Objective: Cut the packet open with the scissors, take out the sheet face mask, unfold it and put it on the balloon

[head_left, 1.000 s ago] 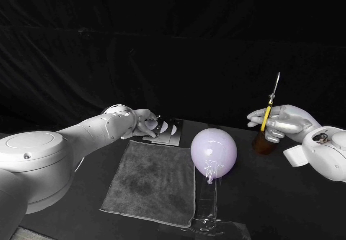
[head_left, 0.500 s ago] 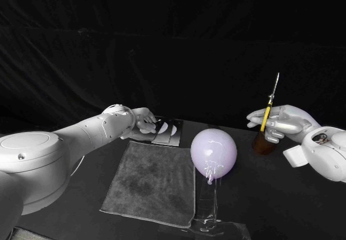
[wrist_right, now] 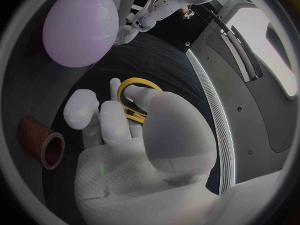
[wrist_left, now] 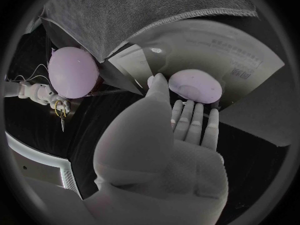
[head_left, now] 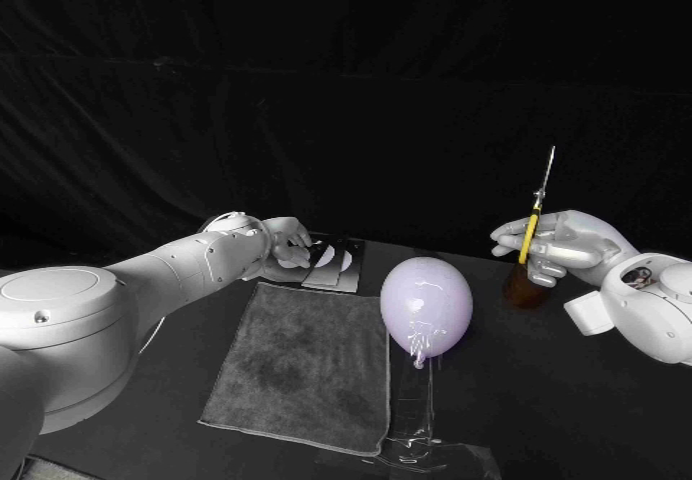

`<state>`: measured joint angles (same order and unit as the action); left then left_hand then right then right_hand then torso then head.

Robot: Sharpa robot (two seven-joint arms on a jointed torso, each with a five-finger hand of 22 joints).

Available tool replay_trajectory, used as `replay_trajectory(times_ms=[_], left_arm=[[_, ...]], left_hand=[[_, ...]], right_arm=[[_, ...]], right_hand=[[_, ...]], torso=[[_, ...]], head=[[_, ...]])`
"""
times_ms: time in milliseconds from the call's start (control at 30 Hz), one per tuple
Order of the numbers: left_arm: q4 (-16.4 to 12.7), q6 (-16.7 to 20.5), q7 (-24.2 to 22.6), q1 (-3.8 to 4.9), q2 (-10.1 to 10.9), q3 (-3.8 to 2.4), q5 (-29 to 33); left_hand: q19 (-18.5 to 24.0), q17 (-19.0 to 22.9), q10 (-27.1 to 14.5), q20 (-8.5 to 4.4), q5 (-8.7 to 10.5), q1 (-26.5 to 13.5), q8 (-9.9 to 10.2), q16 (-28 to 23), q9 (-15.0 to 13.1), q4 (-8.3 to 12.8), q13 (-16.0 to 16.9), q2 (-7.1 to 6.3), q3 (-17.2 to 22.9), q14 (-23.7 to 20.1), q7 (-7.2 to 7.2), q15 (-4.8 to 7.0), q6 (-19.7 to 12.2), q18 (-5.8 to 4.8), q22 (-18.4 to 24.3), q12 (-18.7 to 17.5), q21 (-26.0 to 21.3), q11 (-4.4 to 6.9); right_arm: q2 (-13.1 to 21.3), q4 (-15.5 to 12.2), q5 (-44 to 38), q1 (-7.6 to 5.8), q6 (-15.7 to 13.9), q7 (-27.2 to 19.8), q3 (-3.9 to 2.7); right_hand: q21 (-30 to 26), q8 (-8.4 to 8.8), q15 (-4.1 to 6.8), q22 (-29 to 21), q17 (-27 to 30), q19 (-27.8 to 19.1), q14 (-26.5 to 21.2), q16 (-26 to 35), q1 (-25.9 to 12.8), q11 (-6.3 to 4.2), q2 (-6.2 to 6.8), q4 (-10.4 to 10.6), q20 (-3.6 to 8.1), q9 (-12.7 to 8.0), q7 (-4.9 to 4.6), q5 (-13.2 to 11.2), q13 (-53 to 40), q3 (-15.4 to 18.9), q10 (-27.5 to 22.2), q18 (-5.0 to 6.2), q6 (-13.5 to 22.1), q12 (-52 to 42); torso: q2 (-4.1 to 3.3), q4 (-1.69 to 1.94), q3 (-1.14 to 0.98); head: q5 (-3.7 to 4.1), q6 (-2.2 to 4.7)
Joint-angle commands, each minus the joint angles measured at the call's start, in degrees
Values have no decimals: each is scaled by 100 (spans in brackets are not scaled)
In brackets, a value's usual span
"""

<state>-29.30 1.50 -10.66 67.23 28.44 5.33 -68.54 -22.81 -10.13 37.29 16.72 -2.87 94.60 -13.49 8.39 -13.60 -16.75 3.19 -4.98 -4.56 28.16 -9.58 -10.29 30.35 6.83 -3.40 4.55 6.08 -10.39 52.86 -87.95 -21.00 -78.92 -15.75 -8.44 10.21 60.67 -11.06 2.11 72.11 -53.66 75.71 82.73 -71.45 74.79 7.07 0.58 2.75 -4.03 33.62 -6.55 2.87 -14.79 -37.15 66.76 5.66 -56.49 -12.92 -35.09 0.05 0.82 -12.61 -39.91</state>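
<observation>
The packet [head_left: 335, 262] lay flat and uncut, behind the balloon [head_left: 427, 303] and to its left, at the far edge of the grey cloth [head_left: 303, 360]. Over the last second the left hand [head_left: 289, 245] had stayed in place over it, fingers partly curled and closing, gripping nothing yet. Right of the balloon, the right hand [head_left: 562, 245] held the scissors [head_left: 537, 210] upright, keeping still. Judging by this, cutting waited on lifting the packet.

The black table [head_left: 577, 400] bears a grey rectangular cloth [head_left: 303, 365], a flat printed packet [head_left: 340, 263], a clear plastic stand [head_left: 417, 440] and a brown cylindrical cup [head_left: 525, 287].
</observation>
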Motion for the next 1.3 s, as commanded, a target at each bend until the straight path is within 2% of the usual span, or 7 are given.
replay_trajectory(times_ms=[33, 133, 233, 733, 900, 1067, 1300], left_arm=[[-57, 155, -79, -104, 21, 49, -210], [-110, 426, -178, -106, 72, 60, -148], [-188, 665, -272, -107, 134, 65, -77], [-536, 1235, -373, -107, 385, 68, 129], [-530, 1124, -235, -107, 387, 67, 179], [-487, 728, 50, -110, 352, 66, 205], [-394, 362, 227, -154, 286, 64, 218]], left_hand=[[431, 141, -256, 13, 15, -166, 118, -176, 93, -17, -16, -210, -81, -375, -37, -159, -254, 86, 114, -109, -166, 3], [709, 278, -712, 19, 7, -275, 259, -348, 206, -33, -47, -475, -168, -796, 152, -227, -559, -92, 139, -190, -259, 75], [697, 307, -908, 17, 3, -299, 288, -390, 229, -36, -57, -562, -207, -879, 179, -252, -622, -191, 130, -201, -255, 165], [883, 460, -1136, -14, -5, -308, 241, -566, 190, -43, -70, -737, -330, -1343, 142, -140, -528, -243, 149, -216, -319, 296], [1138, 635, -1884, 17, -20, -312, 472, -702, 371, -54, -121, -974, -539, -1887, 271, -135, -1018, -344, 174, -267, -396, 502], [1367, 737, -2514, 35, -41, -443, 684, -738, 545, -49, -170, -1203, -741, -2192, 422, -170, -1483, -366, 202, -316, -458, 550], [1415, 845, -3108, 30, -39, -777, 947, -773, 787, -58, -224, -1281, -849, -2482, 478, -158, -2065, -351, 202, -365, -470, 559]], right_arm=[[12, -17, -123, -4, 20, -50, -5], [21, -19, -150, -4, 19, -50, -5], [28, -18, -170, -4, 23, -49, -5], [28, 25, -200, -1, 54, -38, -4], [26, 27, -203, 0, 60, -36, -4], [27, 34, -204, 0, 65, -32, -4], [29, 38, -205, 0, 65, -26, -4]], right_hand=[[-20, 8, 14, 0, -1, 40, 44, -14, -13, -519, -63, -28, 6, 10, -13, 15, 3, 4, 1374, 48, -44, -17], [-20, 8, 14, 0, -1, 40, 44, -14, -13, -519, -63, -28, 6, 10, -13, 15, 3, 4, 1374, 48, -44, -17], [-20, 8, 14, 0, -1, 40, 44, -14, -13, -519, -63, -28, 6, 10, -13, 15, 3, 4, 1374, 48, -44, -17], [-20, 8, 14, 0, -1, 40, 44, -14, -13, -519, -63, -28, 6, 10, -13, 15, 3, 4, 1374, 48, -44, -17], [-20, 8, 14, 0, -1, 40, 44, -14, -13, -519, -63, -28, 6, 10, -13, 15, 3, 4, 1374, 48, -44, -17], [-14, 7, 15, 5, -5, 44, 45, -15, -14, -521, -62, -32, 7, 14, -12, 15, 2, 7, 1385, 47, -48, -14], [-14, 7, 15, 5, -5, 44, 45, -15, -14, -521, -62, -32, 7, 14, -12, 15, 2, 7, 1385, 47, -48, -14]], torso=[[0, 5, 2], [5, 8, 2], [7, 8, 1], [-6, 4, 4], [-9, -4, 7], [-13, -6, 6], [-11, -8, 6]], head=[[5, -5], [9, 1], [7, -2], [13, 28], [7, 29], [9, 22], [18, 2]])
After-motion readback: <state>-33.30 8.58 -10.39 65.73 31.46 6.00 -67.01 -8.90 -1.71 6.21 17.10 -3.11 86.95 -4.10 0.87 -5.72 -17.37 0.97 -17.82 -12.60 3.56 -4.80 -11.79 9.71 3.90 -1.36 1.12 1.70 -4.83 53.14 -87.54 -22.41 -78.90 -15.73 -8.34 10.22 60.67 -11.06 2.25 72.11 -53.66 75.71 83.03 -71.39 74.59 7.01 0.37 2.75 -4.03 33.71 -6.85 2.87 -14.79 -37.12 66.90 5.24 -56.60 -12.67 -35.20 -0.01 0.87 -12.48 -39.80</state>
